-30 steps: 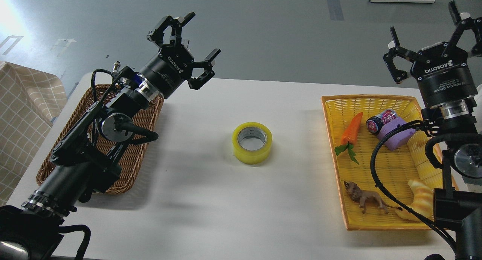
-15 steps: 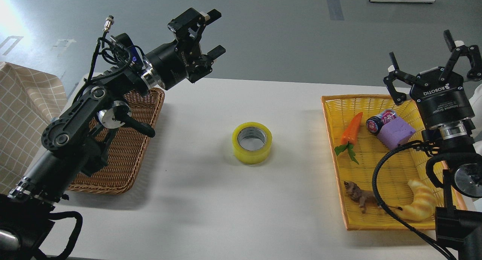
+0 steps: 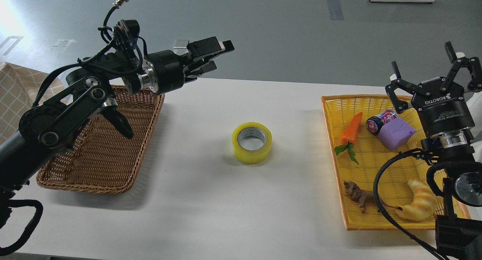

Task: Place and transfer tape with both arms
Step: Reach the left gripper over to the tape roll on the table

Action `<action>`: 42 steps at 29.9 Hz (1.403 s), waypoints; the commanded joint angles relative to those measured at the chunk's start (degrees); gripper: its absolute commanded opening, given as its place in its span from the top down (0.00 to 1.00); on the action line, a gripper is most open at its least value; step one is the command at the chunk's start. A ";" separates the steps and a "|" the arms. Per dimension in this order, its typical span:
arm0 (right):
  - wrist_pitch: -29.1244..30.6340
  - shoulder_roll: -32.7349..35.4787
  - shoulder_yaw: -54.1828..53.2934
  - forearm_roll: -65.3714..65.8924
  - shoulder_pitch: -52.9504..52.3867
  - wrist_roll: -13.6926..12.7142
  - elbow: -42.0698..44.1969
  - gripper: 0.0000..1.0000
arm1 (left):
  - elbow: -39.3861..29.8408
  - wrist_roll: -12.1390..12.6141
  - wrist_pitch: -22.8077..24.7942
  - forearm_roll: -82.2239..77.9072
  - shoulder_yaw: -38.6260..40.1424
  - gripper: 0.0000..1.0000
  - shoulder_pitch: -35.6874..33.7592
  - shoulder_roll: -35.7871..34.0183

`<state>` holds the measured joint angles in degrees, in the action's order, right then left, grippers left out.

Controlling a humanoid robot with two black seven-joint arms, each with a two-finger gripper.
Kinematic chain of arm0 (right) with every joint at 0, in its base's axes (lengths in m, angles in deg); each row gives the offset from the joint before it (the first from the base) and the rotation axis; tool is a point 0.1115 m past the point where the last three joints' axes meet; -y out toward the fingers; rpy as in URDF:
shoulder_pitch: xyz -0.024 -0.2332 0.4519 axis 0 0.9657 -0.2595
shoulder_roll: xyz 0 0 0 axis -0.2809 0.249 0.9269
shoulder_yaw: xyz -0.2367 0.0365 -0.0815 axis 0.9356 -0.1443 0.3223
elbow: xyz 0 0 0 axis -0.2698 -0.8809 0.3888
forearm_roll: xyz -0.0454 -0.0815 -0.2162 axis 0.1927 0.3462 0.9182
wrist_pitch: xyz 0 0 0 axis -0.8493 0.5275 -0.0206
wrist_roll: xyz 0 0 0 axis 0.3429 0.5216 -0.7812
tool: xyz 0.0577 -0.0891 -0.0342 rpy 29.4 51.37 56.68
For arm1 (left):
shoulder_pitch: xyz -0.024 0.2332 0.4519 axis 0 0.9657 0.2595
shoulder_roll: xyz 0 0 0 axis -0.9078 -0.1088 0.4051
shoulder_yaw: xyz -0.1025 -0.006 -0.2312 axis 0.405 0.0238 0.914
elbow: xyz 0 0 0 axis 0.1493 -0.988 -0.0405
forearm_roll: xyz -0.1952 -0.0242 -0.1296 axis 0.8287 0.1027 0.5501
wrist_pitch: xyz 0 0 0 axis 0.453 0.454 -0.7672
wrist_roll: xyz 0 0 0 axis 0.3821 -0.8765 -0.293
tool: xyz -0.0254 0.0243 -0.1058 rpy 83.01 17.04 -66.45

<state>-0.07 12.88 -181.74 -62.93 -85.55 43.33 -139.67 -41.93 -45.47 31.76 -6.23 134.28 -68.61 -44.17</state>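
The tape [image 3: 252, 142], a yellow roll with a grey-white core, lies flat on the white table [image 3: 211, 207] near its middle, touched by nothing. My left gripper [image 3: 211, 57] is raised above the table's far edge, up and left of the tape, pointing right. Its fingers are apart and hold nothing. My right gripper [image 3: 433, 68] points forward, nearly level, over the far right corner of the yellow basket, fingers spread wide, empty.
A brown wicker basket [image 3: 113, 154] sits at the left under my left arm. A yellow basket [image 3: 339, 169] at the right holds a carrot toy [image 3: 352, 128], a can [image 3: 377, 122], a purple block [image 3: 396, 133], a lion figurine [image 3: 359, 198] and a croissant toy [image 3: 416, 206].
My left arm has turned, so its gripper now points sideways to the right, uncovering the brown basket. My right gripper has sunk a little. The tape has not moved.
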 commanded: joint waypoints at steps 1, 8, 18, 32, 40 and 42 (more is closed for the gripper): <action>0.00 0.00 -0.07 -0.05 0.79 0.00 0.01 0.00 | -0.53 0.94 -0.01 -7.99 -2.43 0.02 -1.01 -0.18; 0.00 0.00 -0.51 -0.14 1.93 0.00 0.01 0.00 | -2.12 6.38 -0.01 -21.88 -10.51 0.02 -2.95 0.35; 0.00 0.00 -0.51 -0.14 2.55 0.00 0.36 0.00 | -1.77 12.10 -0.01 -32.61 -16.05 0.02 -4.35 0.88; 0.00 0.00 -0.51 -0.14 2.46 0.00 1.33 0.00 | -1.15 13.07 -0.01 -32.79 -21.60 0.02 -7.78 7.81; 0.00 0.00 -0.42 -0.14 2.55 0.00 1.33 0.00 | 1.75 13.07 -0.01 -32.70 -21.60 0.02 -7.52 10.81; 0.00 0.00 -0.51 -0.14 2.55 0.00 1.33 0.00 | 3.59 13.16 -0.01 -32.62 -21.60 0.02 -7.34 12.30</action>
<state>-0.08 12.89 -182.22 -63.07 -83.06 43.32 -138.33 -40.42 -32.31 31.75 -38.95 112.68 -76.19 -33.45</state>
